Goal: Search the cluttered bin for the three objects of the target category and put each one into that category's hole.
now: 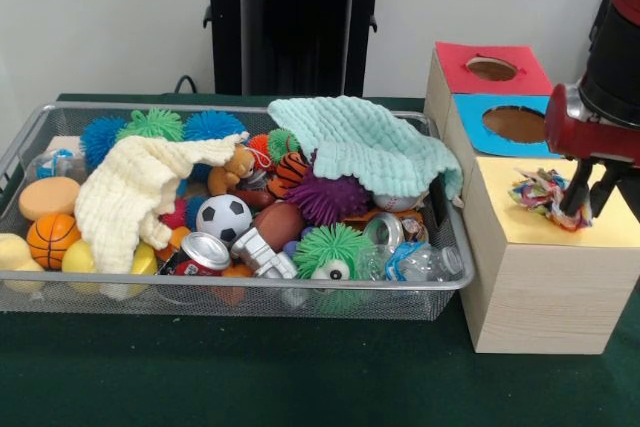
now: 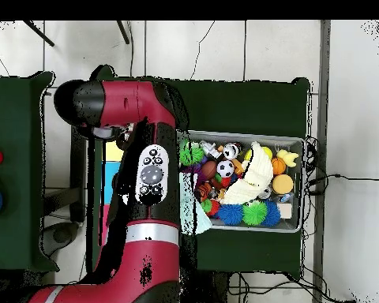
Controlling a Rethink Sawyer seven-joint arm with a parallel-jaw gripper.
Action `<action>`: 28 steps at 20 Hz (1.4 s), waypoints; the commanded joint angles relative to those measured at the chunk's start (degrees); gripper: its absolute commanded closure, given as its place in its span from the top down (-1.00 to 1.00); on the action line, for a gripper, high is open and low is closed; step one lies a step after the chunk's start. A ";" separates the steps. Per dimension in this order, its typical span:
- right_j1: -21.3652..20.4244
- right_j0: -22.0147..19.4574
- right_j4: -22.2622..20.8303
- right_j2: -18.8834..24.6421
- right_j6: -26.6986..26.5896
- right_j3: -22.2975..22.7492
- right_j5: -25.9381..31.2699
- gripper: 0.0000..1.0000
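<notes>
Rope toy (image 1: 545,197), a knot of multicoloured strands, is seen on the yellow top (image 1: 600,217) of the wooden box (image 1: 540,297), at the right of the front view. The tool (image 1: 585,197) is lowered at the toy's right end, its two dark fingers (image 1: 573,190) pointing down, with the toy's frayed end touching or lying at the near finger. Whether the strands are pinched between the fingers or merely beside them cannot be told; a narrow gap is seen between the fingers.

Behind the yellow section, a blue panel with a round hole (image 1: 515,124) and a red panel with a round hole (image 1: 491,69) are set along the box. No hole can be made out in the yellow section, part of which is hidden by the arm.

On the green tabletop (image 1: 300,377), to the left of the box, the wire bin (image 1: 240,292) is filled with clutter: a mint cloth (image 1: 360,142) draped over its right rear part, a cream cloth (image 1: 130,192) at the left, a small football (image 1: 223,215), a purple spiky ball (image 1: 328,197), a green spiky ball with an eye (image 1: 330,252), a crushed can (image 1: 200,252), and a miniature basketball (image 1: 50,237).

In the overhead view the box is largely covered by the red arm (image 2: 145,158), and the tool itself is hidden.
</notes>
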 commanded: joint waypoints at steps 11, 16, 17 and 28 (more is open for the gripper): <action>3.07 -1.20 3.25 0.99 14.51 -1.79 3.35 -1.00; -2.60 -1.42 3.21 0.42 11.37 4.94 3.99 -1.00; -4.53 -1.31 3.08 0.16 10.54 7.26 4.09 -1.00; -15.52 -4.97 1.83 1.42 1.05 23.56 0.14 -1.00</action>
